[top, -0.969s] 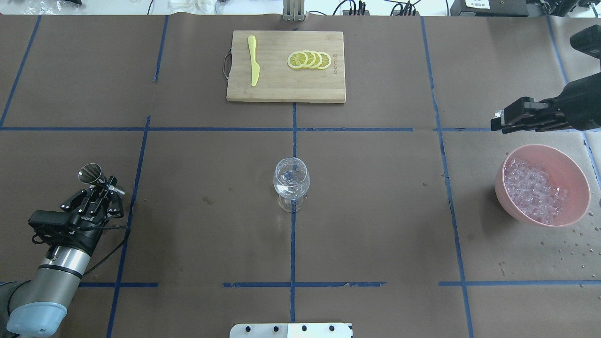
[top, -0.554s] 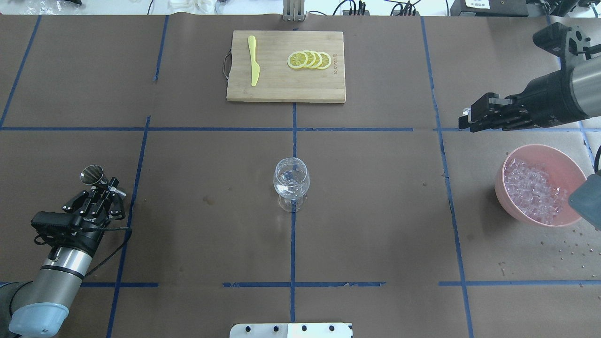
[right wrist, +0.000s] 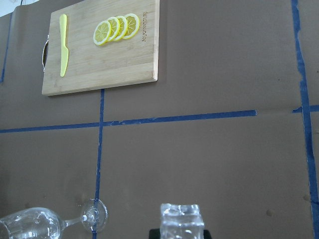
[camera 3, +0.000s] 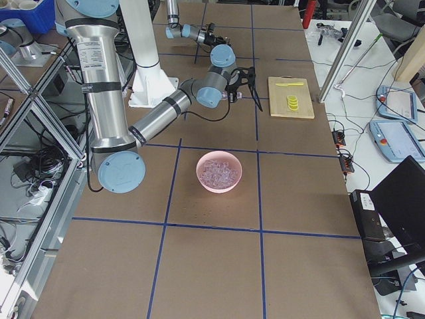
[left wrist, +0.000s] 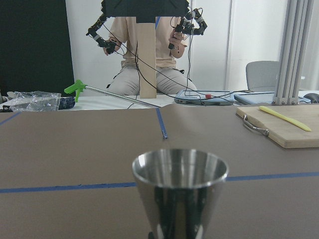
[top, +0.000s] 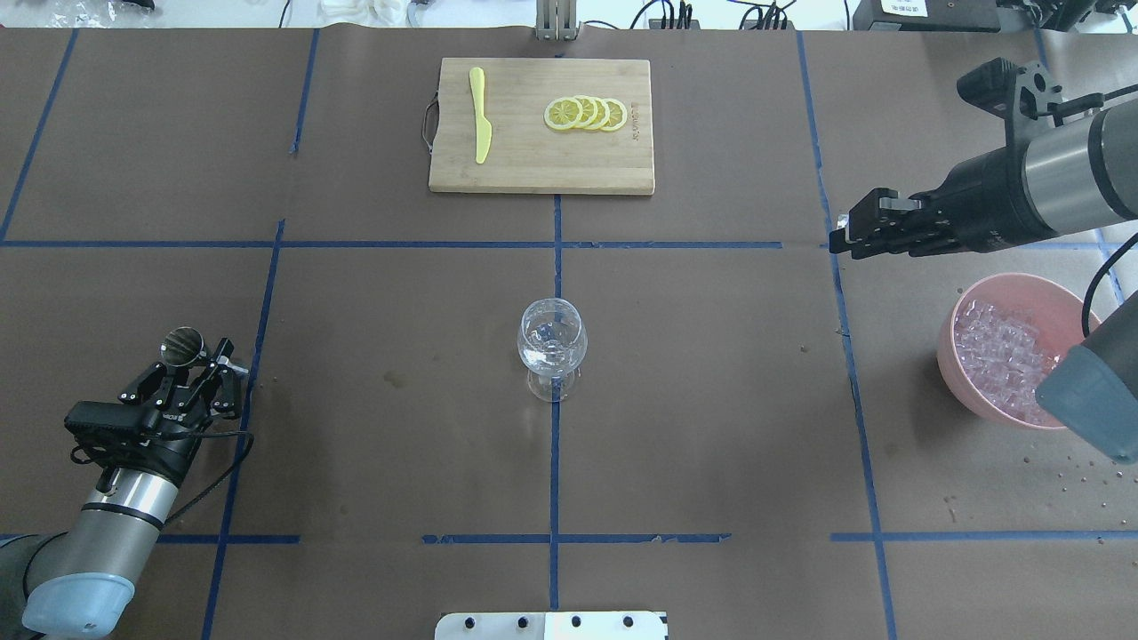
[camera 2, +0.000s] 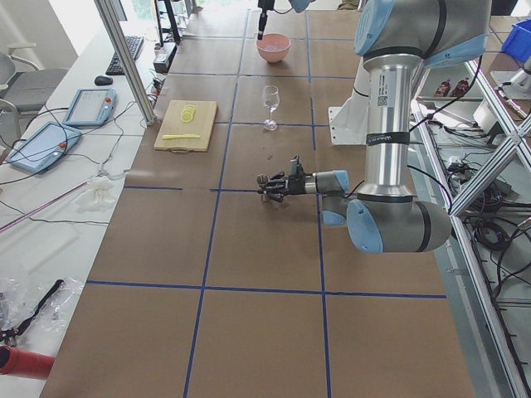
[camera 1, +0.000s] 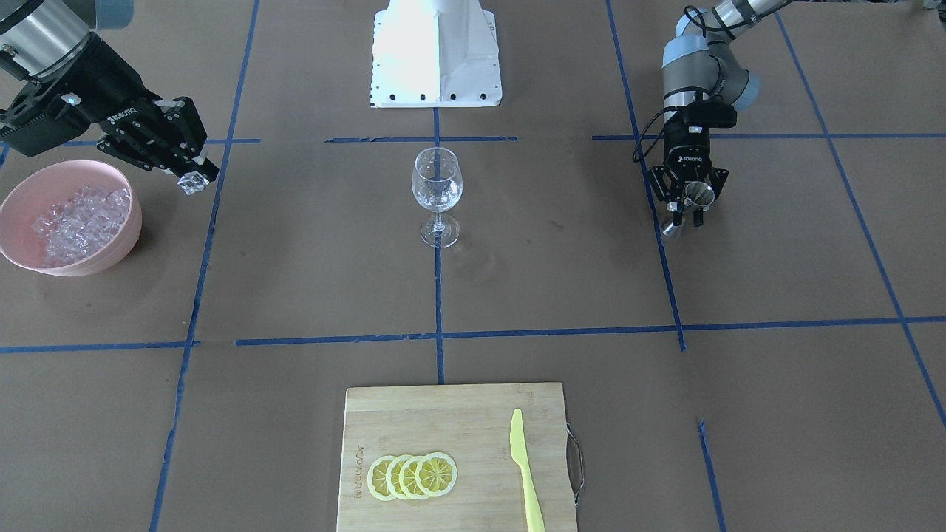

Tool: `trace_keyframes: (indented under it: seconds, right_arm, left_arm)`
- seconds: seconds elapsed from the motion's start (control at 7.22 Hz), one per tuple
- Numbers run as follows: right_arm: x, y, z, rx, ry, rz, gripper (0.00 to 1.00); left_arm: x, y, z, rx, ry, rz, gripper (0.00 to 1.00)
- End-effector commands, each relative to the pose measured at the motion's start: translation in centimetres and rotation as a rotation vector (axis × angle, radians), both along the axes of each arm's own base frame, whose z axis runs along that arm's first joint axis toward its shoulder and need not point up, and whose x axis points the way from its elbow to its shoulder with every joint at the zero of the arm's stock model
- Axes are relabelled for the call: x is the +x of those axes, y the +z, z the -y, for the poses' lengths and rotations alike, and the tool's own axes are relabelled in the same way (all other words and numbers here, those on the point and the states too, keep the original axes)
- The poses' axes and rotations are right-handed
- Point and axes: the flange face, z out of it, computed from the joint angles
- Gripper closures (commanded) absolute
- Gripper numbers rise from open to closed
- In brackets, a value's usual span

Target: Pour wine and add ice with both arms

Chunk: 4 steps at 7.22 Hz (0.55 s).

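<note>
The right gripper (top: 841, 239) pinches one ice cube (camera 1: 194, 182) between closed fingers, over bare table (top: 711, 373) just outside the rim of the pink bowl (top: 951, 331) of ice (top: 1000, 351) and well apart from the wine glass (top: 552, 342). The left gripper (top: 197, 357) is opening around an upright metal cup (left wrist: 179, 186), low near the table's left side, possibly just off the surface. Open table lies on both sides of the glass.

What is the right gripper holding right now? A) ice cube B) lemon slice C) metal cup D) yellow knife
A: a clear ice cube is pinched between the fingers of the right gripper, off to the side of the pink bowl; the metal cup is in the opening left gripper.
</note>
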Motion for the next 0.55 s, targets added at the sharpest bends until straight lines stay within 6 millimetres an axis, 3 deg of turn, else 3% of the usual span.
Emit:
trace_keyframes:
  seconds: [0.0, 0.14, 0.28, 0.42]
  right_arm:
    - [-1.4, -1.5, 0.1, 0.005, -0.011, 0.018, 1.00]
    - [-2.4, -3.2, 0.1, -0.017, -0.009, 0.044, 1.00]
    - [-3.2, -4.6, 0.3, -0.029, -0.013, 0.049, 1.00]
    - [-3.7, -6.0, 0.6, -0.031, -0.016, 0.053, 1.00]
  left_arm:
    - [0.0, 0.0, 0.0, 0.000, 0.000, 0.000, 0.39]
    - [0.0, 0.0, 0.0, 0.001, 0.001, 0.005, 0.07]
    - [0.1, -0.4, 0.0, -0.011, 0.036, -0.014, 0.00]
    - [0.1, -0.8, 0.0, -0.010, 0.059, -0.001, 0.00]
